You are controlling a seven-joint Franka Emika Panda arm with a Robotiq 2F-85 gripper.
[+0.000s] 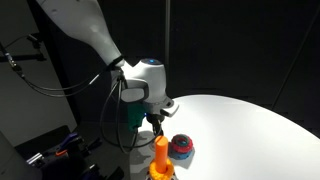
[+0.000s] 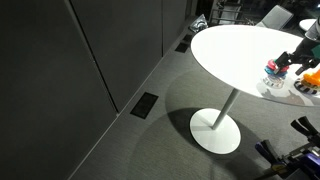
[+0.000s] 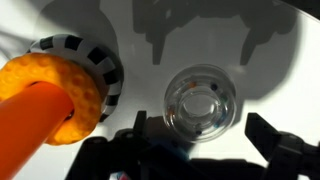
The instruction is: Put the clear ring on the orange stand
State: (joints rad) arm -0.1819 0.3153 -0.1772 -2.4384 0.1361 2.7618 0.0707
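- The clear ring (image 3: 203, 100) lies flat on the white table (image 3: 290, 90), just beside the orange stand (image 3: 45, 100) and not on it.
- Nothing of the task looks done; gripping the ring, lifting it and threading it over the stand all seem left.
- The hand (image 3: 197, 130) points straight down beside the stand, fingers (image 3: 272, 140) spread wide either side of the ring, holding nothing.
- In an exterior view the arm (image 1: 80, 30) bends down above the stand.
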